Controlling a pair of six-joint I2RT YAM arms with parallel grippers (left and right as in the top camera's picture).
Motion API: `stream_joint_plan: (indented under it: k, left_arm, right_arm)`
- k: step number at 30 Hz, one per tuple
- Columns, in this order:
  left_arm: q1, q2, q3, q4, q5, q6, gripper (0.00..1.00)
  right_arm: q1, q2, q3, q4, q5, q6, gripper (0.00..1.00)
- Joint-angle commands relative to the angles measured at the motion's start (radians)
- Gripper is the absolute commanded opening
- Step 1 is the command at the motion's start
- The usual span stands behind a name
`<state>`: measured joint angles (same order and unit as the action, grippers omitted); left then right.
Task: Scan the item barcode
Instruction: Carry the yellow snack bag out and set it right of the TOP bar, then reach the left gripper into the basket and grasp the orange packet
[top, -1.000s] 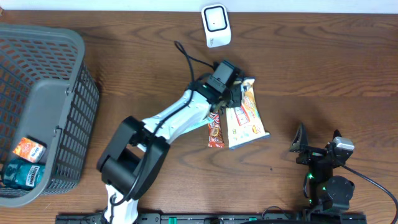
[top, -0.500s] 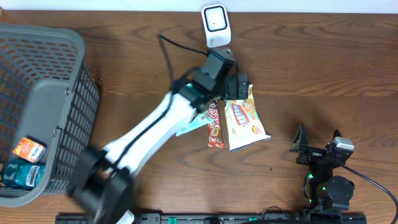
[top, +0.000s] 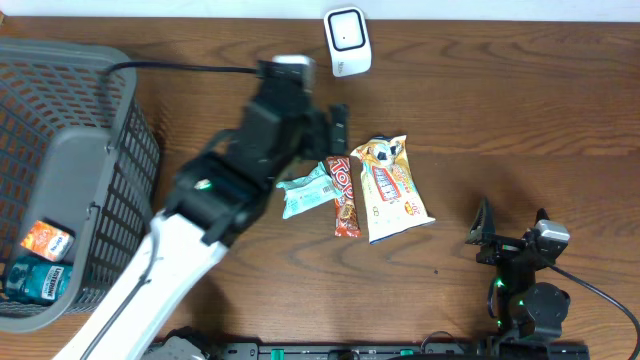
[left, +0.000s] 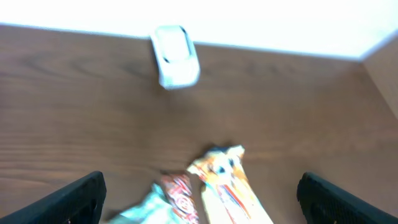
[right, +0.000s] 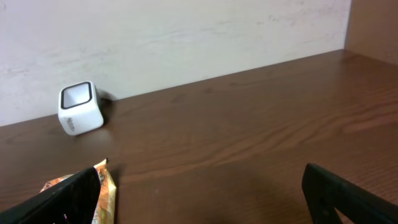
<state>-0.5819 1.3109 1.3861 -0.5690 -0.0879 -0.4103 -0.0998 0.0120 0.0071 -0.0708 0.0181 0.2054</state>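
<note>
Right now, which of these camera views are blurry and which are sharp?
Overhead: the left arm is motion-smeared, while the scanner and snack bag are crisp. Left wrist: the whole frame is soft, with scanner and bag edges smudged. Right wrist: sharp on the scanner, with its own fingers as dark shapes in the lower corners.

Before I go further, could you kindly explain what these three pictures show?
These are two robot arms at a wooden table. One picture looks down from above; the other two come from a camera on each wrist, with that arm's own pincer prongs at the bottom corners. The left pincer and the right pincer are both open and hold nothing. On the table lie a yellow snack bag, a chocolate bar and a teal packet; a white scanner stands at the far edge, a grey basket at the side.
</note>
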Motion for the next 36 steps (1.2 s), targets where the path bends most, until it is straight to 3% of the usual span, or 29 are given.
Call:
stream_joint_plan:
  k: [1,11,15,22,29,36]
  left_arm:
    - [0.087,-0.082,0.013,-0.002,-0.063,0.051,0.98]
    - [0.477,-0.276,0.019,-0.006,-0.088,0.035,0.98]
    - [0.688,-0.277,0.019,-0.116,-0.227,-0.119,0.98]
    - [1.056,-0.139,0.019,-0.346,-0.196,-0.377,0.98]
    - [1.270,0.072,0.013,-0.413,-0.051,-0.369,0.98]
    - [1.325,0.288,-0.047,-0.342,-0.050,-0.243,0.99]
  right_arm:
    - [-0.004,-0.006,-0.002,-0.004,-0.001,0.011,0.99]
    - [-0.004,-0.006,-0.002,-0.004,-0.001,0.011,0.99]
    - [-0.004,-0.006,-0.002,-0.004,-0.001,0.011,0.99]
    - [-0.004,-0.006,-0.002,-0.004,-0.001,0.011,0.99]
    - [-0.004,-0.006,-0.002,-0.004,-0.001,0.010,0.99]
    - [-0.004,-0.006,-0.002,-0.004,-0.001,0.010,0.99]
